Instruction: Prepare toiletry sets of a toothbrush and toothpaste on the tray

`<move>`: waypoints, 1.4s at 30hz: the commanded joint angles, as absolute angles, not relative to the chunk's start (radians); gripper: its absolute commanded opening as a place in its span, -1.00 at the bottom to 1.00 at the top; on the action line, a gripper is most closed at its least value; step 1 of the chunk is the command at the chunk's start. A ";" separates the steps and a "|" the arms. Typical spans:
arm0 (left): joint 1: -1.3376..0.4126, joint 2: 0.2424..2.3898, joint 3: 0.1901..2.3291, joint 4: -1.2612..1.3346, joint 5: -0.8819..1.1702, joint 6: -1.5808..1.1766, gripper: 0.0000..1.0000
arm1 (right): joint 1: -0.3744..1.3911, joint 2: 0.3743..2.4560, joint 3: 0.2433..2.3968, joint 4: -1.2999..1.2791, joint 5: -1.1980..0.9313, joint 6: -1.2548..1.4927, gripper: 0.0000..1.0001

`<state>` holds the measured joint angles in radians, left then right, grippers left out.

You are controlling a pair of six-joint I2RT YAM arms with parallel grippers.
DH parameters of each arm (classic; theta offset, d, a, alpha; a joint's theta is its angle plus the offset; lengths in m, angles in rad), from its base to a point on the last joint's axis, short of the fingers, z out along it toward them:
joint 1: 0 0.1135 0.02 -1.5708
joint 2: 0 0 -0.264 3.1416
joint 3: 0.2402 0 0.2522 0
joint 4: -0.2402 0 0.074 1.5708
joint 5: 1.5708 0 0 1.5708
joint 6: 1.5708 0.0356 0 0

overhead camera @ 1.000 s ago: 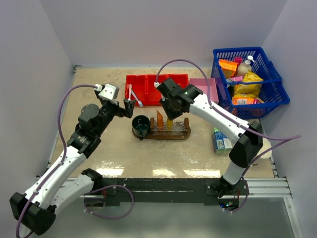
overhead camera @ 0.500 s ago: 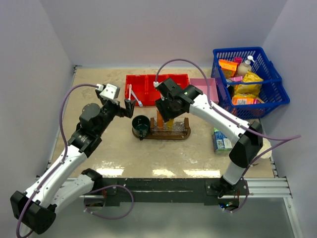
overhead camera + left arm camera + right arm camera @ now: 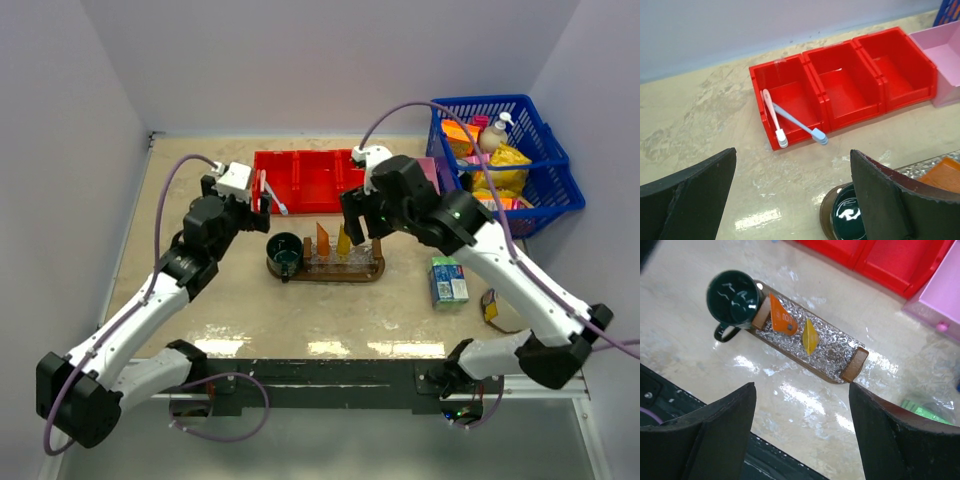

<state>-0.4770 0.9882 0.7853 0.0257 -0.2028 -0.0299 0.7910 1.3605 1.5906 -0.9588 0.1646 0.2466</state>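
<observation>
1. The white toothbrush [image 3: 772, 115] and the pale blue toothbrush [image 3: 797, 125] lie in the left compartment of the red bin [image 3: 852, 116], not on the tray. Their long axes splay in a V. The handles meet near the compartment's left wall, and the heads point over the front rim toward the arms.
2. The deep orange toothpaste tube [image 3: 781, 320] and the yellower toothpaste tube [image 3: 810, 336] stand upright on the tray [image 3: 856, 365], near each other but apart.
3. The tray's long axis runs left to right across the bench [image 3: 700, 130]. A green mug [image 3: 735, 296] sits at its left end.
4. I read the left end effector [image 3: 793, 152] as spread and empty, over the bench just short of the bin and facing the toothbrushes.
5. The right end effector [image 3: 802, 386] is likewise spread and empty, above the tray.
6. Against one second ago, the left end effector has come down a little. The right has lifted clear of the tray, exposing the yellower tube it covered, and its elbow has swung rightward.
</observation>
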 commanded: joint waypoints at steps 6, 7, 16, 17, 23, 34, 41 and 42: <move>-0.361 1.259 0.963 -0.054 -0.209 -0.112 0.79 | 0.788 1.171 1.448 -0.769 0.127 0.245 0.49; -0.341 1.279 0.989 -0.058 -0.210 -0.118 0.72 | 0.788 1.164 1.445 -0.764 0.129 0.244 0.49; -0.336 1.502 1.086 -0.075 -0.340 -0.147 0.42 | 0.790 1.117 1.396 -0.698 0.135 0.232 0.46; -0.334 1.512 1.091 -0.081 -0.351 -0.156 0.40 | 0.788 1.115 1.390 -0.693 0.137 0.232 0.46; -0.334 1.572 1.100 -0.071 -0.344 -0.208 0.14 | 0.790 1.120 1.358 -0.664 0.129 0.232 0.45; -0.334 1.669 1.121 -0.045 -0.239 -0.238 -0.09 | 0.790 1.127 1.324 -0.643 0.120 0.239 0.44; -0.334 1.716 1.150 -0.052 -0.226 -0.250 -0.11 | 0.788 1.124 1.313 -0.638 0.114 0.245 0.44; -0.334 1.723 1.149 -0.049 -0.222 -0.250 -0.11 | 0.788 1.121 1.309 -0.634 0.114 0.247 0.44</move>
<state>-0.3363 1.6966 1.1004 -0.0902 -0.2379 -0.2264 0.7910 1.1320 1.3163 -0.6815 0.1295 0.2428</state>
